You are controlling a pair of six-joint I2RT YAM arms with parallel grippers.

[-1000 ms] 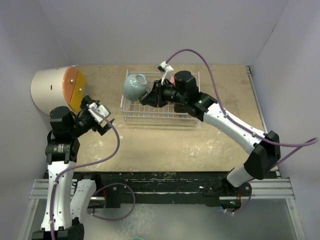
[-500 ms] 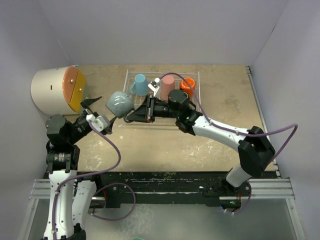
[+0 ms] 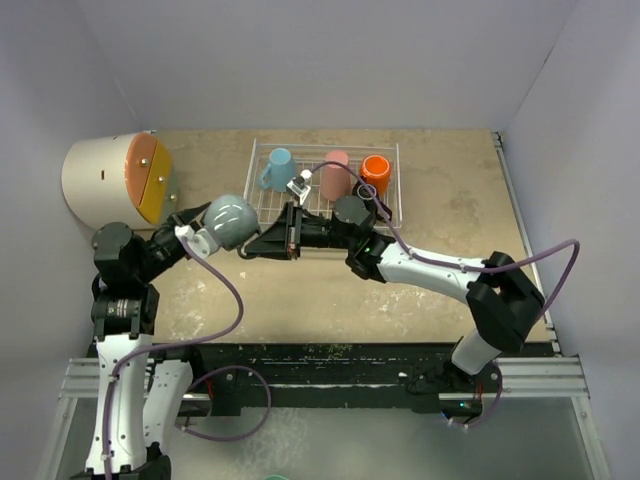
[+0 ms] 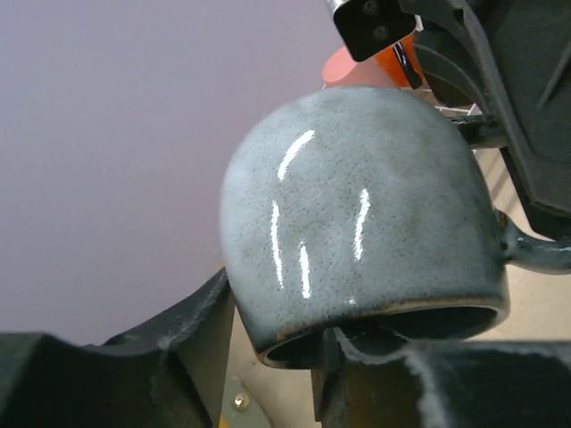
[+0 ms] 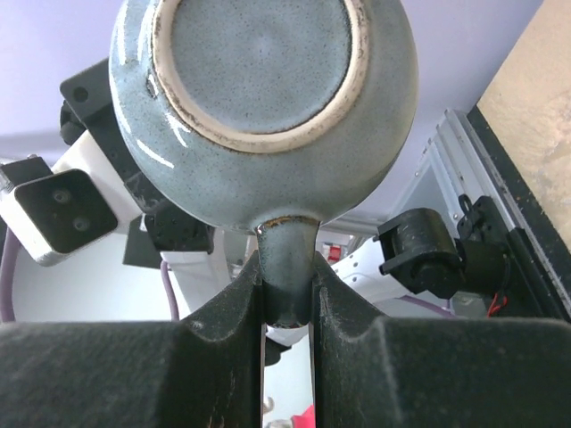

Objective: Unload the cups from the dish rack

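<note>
Currently — dish rack point(image 3: 397, 186): 4 cups point(image 3: 335, 173) visible | held: 1 grey-teal mug point(image 3: 228, 220)

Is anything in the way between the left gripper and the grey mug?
Nothing visible. The left gripper straddles the rim of the mug, and the right gripper pinches its handle.

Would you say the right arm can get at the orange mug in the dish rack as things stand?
Probably not yet: the right gripper is shut on the handle of the grey-teal mug. The orange mug itself stands uncovered in the dish rack.
</note>
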